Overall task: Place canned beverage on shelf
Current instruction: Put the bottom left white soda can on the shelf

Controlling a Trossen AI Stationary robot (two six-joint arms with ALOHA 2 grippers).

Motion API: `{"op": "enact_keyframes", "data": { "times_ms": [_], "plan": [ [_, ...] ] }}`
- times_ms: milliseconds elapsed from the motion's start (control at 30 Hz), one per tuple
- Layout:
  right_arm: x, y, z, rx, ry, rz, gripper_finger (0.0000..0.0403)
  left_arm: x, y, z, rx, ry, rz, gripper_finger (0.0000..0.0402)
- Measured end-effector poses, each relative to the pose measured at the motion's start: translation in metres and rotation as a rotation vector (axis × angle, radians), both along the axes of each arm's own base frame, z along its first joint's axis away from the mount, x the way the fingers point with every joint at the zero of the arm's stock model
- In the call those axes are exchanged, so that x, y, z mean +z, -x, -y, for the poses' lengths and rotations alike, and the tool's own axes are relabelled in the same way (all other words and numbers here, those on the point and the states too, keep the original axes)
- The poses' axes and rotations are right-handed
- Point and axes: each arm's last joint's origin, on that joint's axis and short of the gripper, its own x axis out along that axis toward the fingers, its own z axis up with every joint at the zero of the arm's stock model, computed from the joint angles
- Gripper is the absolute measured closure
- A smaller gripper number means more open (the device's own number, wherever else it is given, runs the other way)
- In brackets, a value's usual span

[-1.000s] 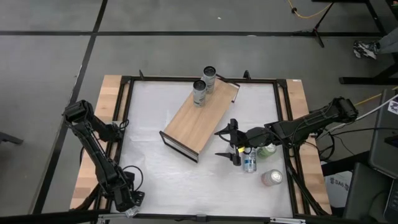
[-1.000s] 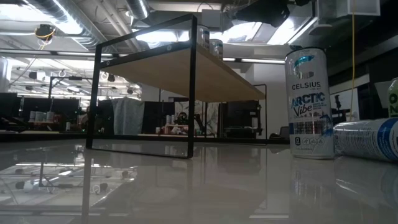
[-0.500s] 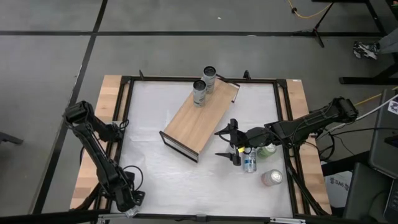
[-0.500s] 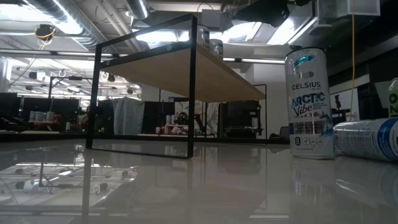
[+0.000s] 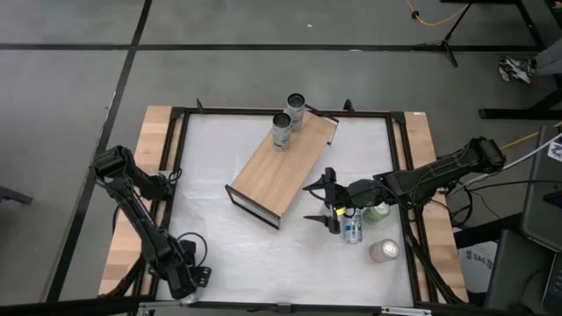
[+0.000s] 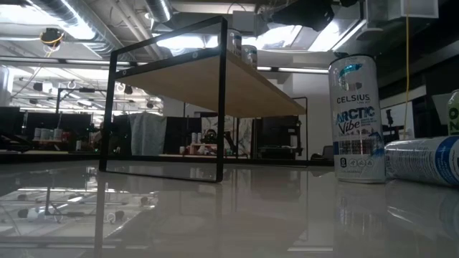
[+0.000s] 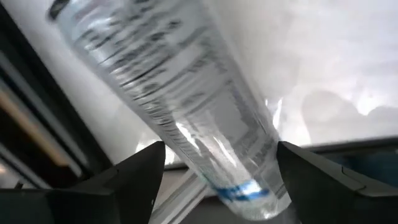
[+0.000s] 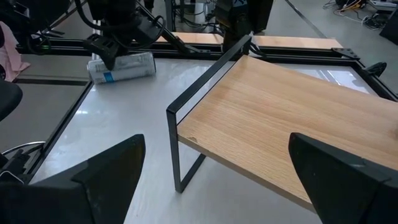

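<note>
1. The white table (image 5: 263,254) fills the middle of the high view, and the shelf (image 5: 285,167) stands on it as a slanted light-wood board in the upper centre, black frame ends at each short side.
2. The left arm runs down the left edge of the high view, elbow at mid-left, wrist bent down to the lower left corner of the table. The left gripper (image 5: 189,283) sits there — its fingers (image 7: 134,180) stand partly spread on either side of a lying silver can (image 7: 180,106), close to it, though I cannot tell whether they press it.
3. The right arm reaches in from the right edge, stretched nearly level toward the centre. The right gripper (image 5: 322,204) hangs just right of the shelf's lower end with its fingers spread wide, holding nothing.
4. Two grey cans (image 5: 288,118) stand upright on the shelf's upper end, side by side.
5. Near the right gripper, lower right of centre: an upright white-and-blue can (image 5: 353,230), a green can (image 5: 378,211) behind it, and a pink-topped can (image 5: 384,251) lower still.
6. Against the earlier high view, the left wrist has slid slightly right along the table's lower left corner; the right arm, shelf and cans have not moved.
</note>
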Motion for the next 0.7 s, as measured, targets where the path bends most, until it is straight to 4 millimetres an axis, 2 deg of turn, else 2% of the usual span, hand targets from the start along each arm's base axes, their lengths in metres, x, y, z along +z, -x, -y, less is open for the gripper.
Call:
{"op": "enact_keyframes", "data": {
  "times_ms": [367,700],
  "plan": [
    [0.000,0.000,0.000,0.001,0.000,0.000,0.0017,-0.003,-0.016,-0.025,0.059,-0.172,0.043,0.0103],
    [0.000,0.000,0.000,0.001,0.000,0.001,0.0017,-0.006,-0.023,-0.032,0.025,-0.258,0.120,0.0103]
  ]
}}
